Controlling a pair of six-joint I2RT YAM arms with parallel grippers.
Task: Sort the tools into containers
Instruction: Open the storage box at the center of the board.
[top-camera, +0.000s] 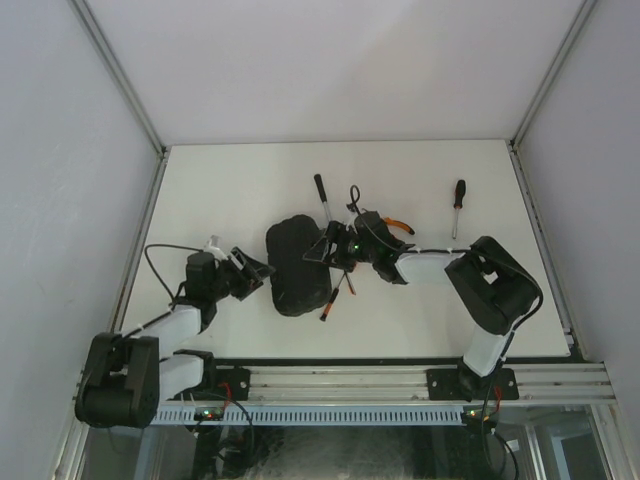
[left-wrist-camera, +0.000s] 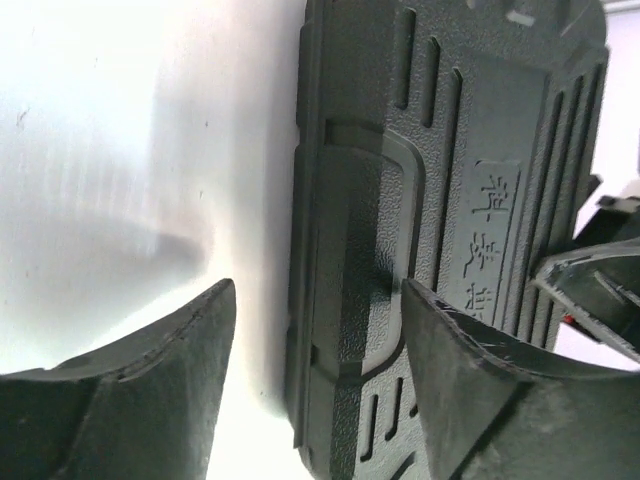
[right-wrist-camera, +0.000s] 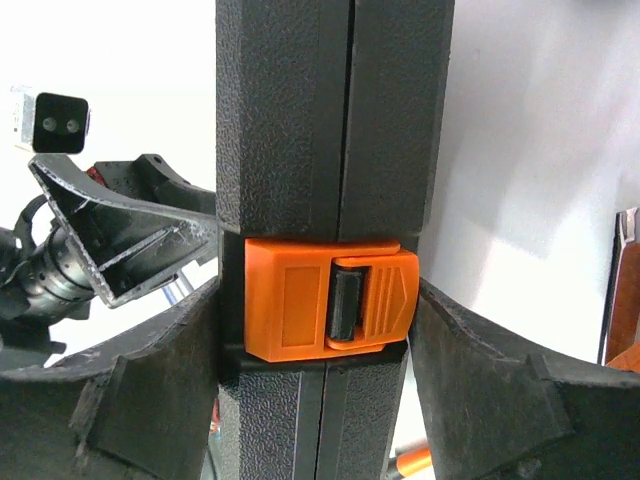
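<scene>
The black tool case (top-camera: 297, 265) is closed in the middle of the table. In the right wrist view its two halves (right-wrist-camera: 300, 110) meet at a seam, and the orange latch (right-wrist-camera: 330, 300) spans that seam. My right gripper (right-wrist-camera: 318, 330) pinches the case's latch edge, a finger pressed on each side; it reaches in from the right (top-camera: 330, 250). My left gripper (left-wrist-camera: 318, 340) is open at the case's left edge (left-wrist-camera: 450, 180), one finger over its ribbed face and one over the table. Slim black-and-orange screwdrivers (top-camera: 335, 298) lie by the case's right side.
A black-handled tool with a steel shaft (top-camera: 321, 196) lies behind the case. Orange-handled pliers (top-camera: 398, 226) sit under the right arm. A black-handled screwdriver (top-camera: 457, 206) lies at the far right. Metal frame rails border the white table (top-camera: 220, 190).
</scene>
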